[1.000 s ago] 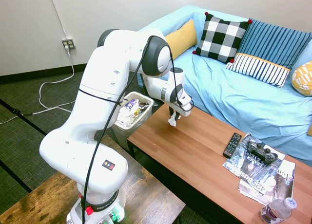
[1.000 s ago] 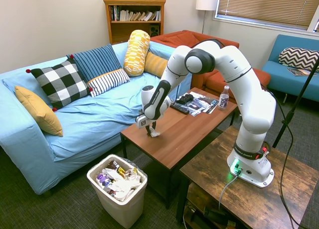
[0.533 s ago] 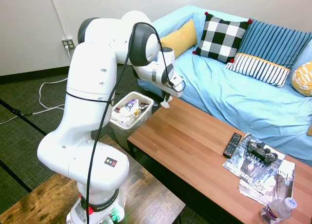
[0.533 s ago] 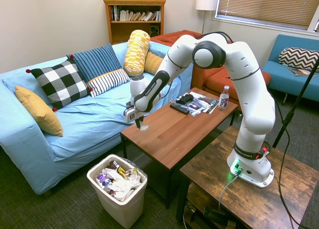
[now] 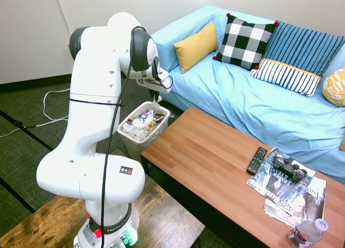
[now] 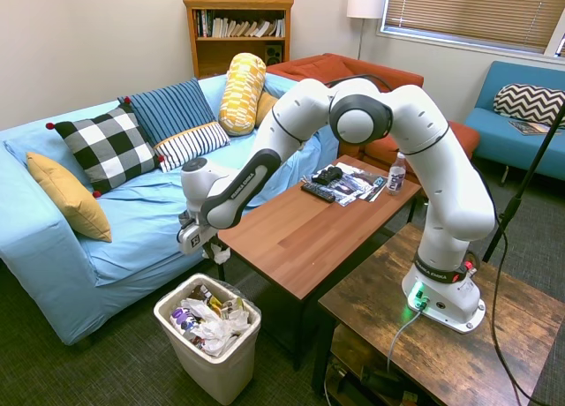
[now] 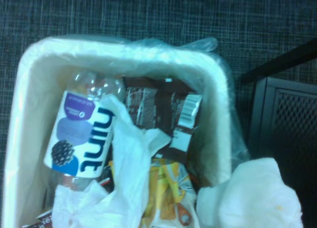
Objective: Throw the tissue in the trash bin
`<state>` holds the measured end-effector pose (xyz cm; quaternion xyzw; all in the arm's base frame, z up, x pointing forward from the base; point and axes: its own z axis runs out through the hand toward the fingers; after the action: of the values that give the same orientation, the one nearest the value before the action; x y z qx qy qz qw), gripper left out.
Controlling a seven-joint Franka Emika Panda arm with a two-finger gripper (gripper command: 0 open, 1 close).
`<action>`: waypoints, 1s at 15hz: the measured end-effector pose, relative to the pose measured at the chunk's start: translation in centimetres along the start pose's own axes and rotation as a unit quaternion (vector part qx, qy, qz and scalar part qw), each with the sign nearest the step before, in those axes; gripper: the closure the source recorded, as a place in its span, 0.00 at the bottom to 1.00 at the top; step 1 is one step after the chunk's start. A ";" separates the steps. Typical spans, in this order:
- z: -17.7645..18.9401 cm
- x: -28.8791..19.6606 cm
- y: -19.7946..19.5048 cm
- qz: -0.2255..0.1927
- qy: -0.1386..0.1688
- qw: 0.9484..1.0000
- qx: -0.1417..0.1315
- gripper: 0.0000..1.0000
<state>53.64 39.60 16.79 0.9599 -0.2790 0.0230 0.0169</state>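
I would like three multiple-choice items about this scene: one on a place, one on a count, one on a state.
1. Where is the gripper?
A. above the trash bin
B. over the remote
C. over the sofa cushions

2. How many pillows lie on the blue sofa in the second exterior view?
A. two
B. six
C. eight

3. In what state is the tissue?
A. lying on the coffee table
B. held at the gripper, not yet dropped
C. buried under the wrappers in the bin

Key: 1 A, since both exterior views show the gripper just above the bin's rim. 2 B, since there are two mustard, one checked, one dark striped, one white striped and one yellow patterned pillow. 3 B, since a white wad hangs at the fingers in the first exterior view, above the bin's contents.
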 end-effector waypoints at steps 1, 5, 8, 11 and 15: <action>0.9 -1.0 -0.5 -0.005 -0.004 1.000 -0.004 0.00; 3.1 -3.5 -1.4 -0.020 -0.010 1.000 -0.013 0.00; 3.5 -3.6 -1.5 -0.021 -0.011 1.000 -0.016 0.00; 3.6 -3.6 -1.5 -0.020 -0.011 1.000 -0.017 0.00; 3.6 -3.6 -1.5 -0.019 -0.012 1.000 -0.017 0.00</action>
<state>51.53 42.63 13.02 0.9648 -0.2610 0.0062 0.0299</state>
